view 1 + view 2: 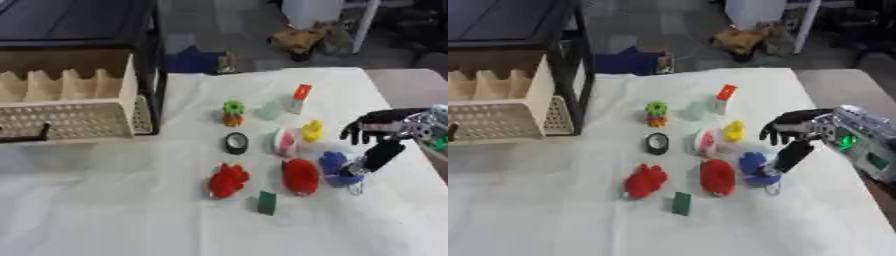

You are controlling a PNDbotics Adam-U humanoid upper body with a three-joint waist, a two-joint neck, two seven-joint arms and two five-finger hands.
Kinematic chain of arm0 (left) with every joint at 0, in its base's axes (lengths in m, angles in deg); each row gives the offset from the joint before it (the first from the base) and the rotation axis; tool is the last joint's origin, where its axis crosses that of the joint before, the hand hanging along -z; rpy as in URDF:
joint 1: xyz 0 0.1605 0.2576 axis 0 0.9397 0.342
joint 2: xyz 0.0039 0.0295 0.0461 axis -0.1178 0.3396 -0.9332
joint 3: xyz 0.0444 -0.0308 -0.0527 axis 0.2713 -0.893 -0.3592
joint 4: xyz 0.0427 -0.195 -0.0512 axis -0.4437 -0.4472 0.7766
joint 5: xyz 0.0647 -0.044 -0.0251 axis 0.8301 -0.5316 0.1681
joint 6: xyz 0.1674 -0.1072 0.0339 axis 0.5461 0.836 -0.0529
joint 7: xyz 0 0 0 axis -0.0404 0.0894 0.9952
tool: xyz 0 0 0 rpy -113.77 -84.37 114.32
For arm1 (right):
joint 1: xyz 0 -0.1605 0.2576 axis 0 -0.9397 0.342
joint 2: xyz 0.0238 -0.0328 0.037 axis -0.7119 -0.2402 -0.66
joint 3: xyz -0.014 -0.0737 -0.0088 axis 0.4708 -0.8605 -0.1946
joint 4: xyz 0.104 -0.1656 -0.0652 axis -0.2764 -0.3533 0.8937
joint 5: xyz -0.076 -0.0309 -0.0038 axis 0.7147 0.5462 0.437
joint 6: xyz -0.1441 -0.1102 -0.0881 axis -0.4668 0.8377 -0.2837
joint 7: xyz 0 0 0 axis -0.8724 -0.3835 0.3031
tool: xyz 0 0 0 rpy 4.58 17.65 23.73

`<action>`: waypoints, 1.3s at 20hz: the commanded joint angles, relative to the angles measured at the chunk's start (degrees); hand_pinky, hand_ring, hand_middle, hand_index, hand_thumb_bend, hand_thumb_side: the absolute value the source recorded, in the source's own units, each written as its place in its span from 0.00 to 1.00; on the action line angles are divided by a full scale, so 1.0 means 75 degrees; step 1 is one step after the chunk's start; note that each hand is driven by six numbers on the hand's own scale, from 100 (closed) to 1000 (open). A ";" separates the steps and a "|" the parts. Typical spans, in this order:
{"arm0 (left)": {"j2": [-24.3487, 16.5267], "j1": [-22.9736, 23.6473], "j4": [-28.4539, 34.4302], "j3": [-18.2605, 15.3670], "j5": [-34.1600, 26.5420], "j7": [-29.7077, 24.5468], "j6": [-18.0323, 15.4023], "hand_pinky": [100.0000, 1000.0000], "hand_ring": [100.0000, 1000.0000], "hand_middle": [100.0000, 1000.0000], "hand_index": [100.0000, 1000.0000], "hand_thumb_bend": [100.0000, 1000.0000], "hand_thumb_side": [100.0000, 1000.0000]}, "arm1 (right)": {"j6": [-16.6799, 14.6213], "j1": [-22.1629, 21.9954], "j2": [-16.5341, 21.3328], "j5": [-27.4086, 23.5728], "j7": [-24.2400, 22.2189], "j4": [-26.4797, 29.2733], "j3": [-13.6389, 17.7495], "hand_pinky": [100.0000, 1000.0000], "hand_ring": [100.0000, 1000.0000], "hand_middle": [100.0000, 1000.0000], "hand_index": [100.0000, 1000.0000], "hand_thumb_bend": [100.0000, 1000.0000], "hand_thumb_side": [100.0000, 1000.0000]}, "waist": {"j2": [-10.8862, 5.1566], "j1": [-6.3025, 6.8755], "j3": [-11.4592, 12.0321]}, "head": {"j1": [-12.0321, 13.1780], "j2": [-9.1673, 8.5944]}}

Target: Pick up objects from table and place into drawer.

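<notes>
Several small objects lie on the white-clothed table (131, 210): a green gear toy (233, 112), a black tape roll (236, 143), a yellow toy (312, 130), a pink-and-white piece (283, 141), two red toys (228, 181) (301, 176), a green block (267, 202) and a blue toy (332, 165). My right hand (798, 131) reaches in from the right, just right of the blue toy. Its fingers hang relaxed and its thumb points down, touching that toy's right side. The beige drawer (66, 92) stands open at the far left.
A red-and-white block (299, 97) and a pale green piece (269, 110) sit behind the group. A black frame (156, 75) borders the drawer. A small wire ring (354, 189) lies under the blue toy. Clutter stands on the floor beyond the table.
</notes>
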 commanded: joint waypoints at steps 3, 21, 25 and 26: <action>-0.0119 -0.0048 0.0090 -0.0059 -0.0036 0.0002 -0.0020 0.00 0.00 0.00 0.64 0.32 1.00 | 0.0006 0.0133 0.0076 0.0170 -0.0046 -0.0054 -0.0003 0.62 0.71 0.67 0.89 0.46 0.55 | -0.0106 0.0002 0.0009 | -0.0037 -0.0034; -0.0062 0.0006 0.0090 -0.0085 -0.0074 0.0010 -0.0032 0.00 0.00 0.00 0.63 0.29 1.00 | 0.0263 0.0107 -0.0110 0.0355 -0.0142 -0.0357 -0.0176 0.59 0.69 0.64 0.88 0.34 0.46 | -0.0074 0.0006 0.0042 | -0.0109 -0.0049; -0.0047 0.0030 0.0090 -0.0091 -0.0091 0.0003 -0.0031 0.00 0.00 0.00 0.63 0.29 1.00 | 0.0351 0.0092 -0.0122 0.0415 -0.0109 -0.0463 -0.0184 0.60 0.70 0.66 0.90 0.31 0.45 | -0.0062 0.0009 0.0047 | -0.0139 -0.0057; -0.0047 0.0032 0.0090 -0.0092 -0.0096 -0.0002 -0.0031 0.00 0.00 0.00 0.63 0.28 1.00 | 0.0365 0.0091 -0.0126 0.0429 -0.0094 -0.0485 -0.0183 0.60 0.71 0.66 0.90 0.32 0.45 | -0.0059 0.0010 0.0048 | -0.0147 -0.0059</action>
